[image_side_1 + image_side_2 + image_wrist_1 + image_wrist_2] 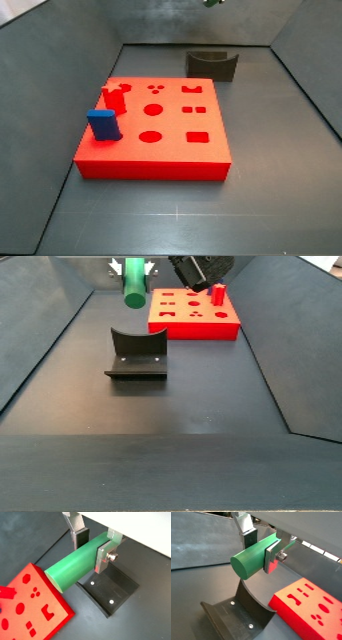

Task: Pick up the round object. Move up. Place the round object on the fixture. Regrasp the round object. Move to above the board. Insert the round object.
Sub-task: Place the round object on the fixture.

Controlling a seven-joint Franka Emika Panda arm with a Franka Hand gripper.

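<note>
My gripper (91,551) is shut on the round object, a plain green cylindrical peg (67,569), gripped across its side, with one round end sticking out past the fingers. Both wrist views show this grip (261,551). I hold the peg (132,291) in the air above the fixture (135,353), apart from it. The fixture is a dark block with a curved notch on a base plate (110,587), also seen in the wrist view (238,612) and at the back of a side view (211,63). The red board (154,130) with shaped holes lies flat beside the fixture (197,313).
A blue rectangular block (103,124) and a red peg (115,98) stand in the board's holes at one end. Sloping grey walls enclose the dark floor on all sides. In a side view only a sliver of green (211,2) shows at the top edge.
</note>
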